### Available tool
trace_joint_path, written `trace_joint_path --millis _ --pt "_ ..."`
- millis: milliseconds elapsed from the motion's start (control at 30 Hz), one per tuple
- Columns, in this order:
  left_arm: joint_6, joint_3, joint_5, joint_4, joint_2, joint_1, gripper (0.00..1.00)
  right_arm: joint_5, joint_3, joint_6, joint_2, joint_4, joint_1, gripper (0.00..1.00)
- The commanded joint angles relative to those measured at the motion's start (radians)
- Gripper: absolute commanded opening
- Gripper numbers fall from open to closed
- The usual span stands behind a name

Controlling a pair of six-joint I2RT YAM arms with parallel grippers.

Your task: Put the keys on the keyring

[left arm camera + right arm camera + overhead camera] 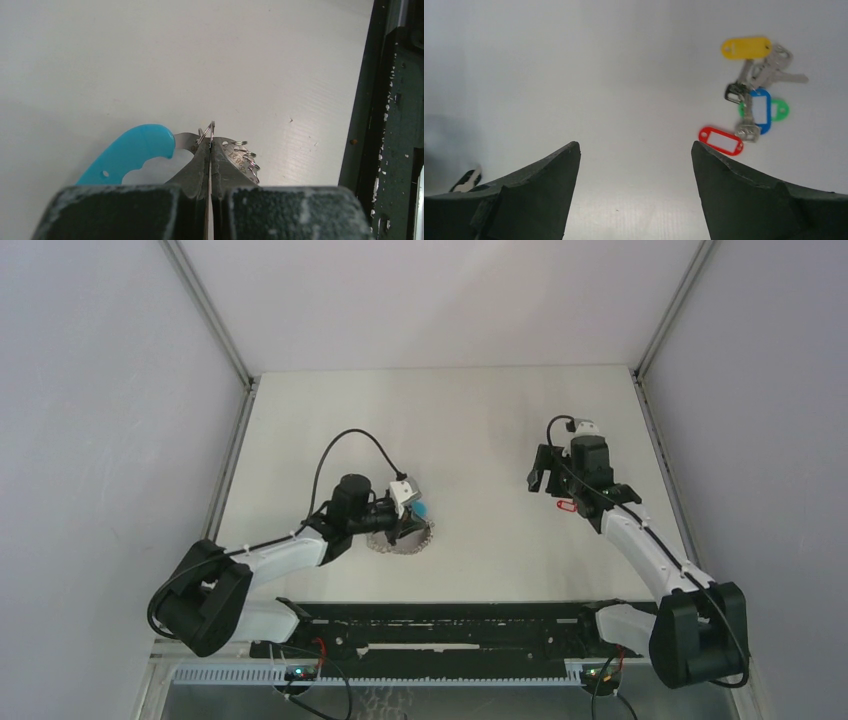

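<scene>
The keyring point(402, 539) lies at the table's centre-left, a silvery loop with a bright blue plastic segment point(420, 509). In the left wrist view the blue segment point(135, 152) joins a curved metal band point(239, 152) that carries several small wire rings. My left gripper point(210, 142) is shut on this band, with one small ring standing up at the fingertips; it also shows in the top view point(403, 523). The keys lie in a small heap with a yellow tag point(745, 47), a blue tag point(760, 107), a green tag point(780, 109) and a red tag point(721, 140). My right gripper point(634, 147) is open and empty above the table, left of the heap.
A black rail point(440, 625) runs along the table's near edge and shows at the right of the left wrist view point(395, 100). White walls with metal corner posts point(215, 320) enclose the table. The red tag point(567, 505) lies just beside my right gripper point(545, 480) in the top view.
</scene>
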Motion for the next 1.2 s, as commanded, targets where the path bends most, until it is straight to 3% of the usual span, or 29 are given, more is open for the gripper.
trace_joint_path --millis 0,200,367,1167 --pt "-0.003 0.082 -0.036 -0.073 -0.005 -0.002 0.0 0.147 0.077 0.017 0.055 -0.081 -0.007 0.81" --pt "-0.005 0.123 -0.071 -0.135 0.023 -0.002 0.0 0.272 0.146 0.013 0.203 -0.174 -0.051 0.68" --pt "-0.003 0.123 -0.07 -0.142 0.019 -0.002 0.0 0.283 0.168 0.037 0.306 -0.197 -0.091 0.59" --pt "-0.006 0.132 -0.054 -0.147 0.029 -0.001 0.0 0.225 0.154 0.033 0.428 -0.14 -0.182 0.21"
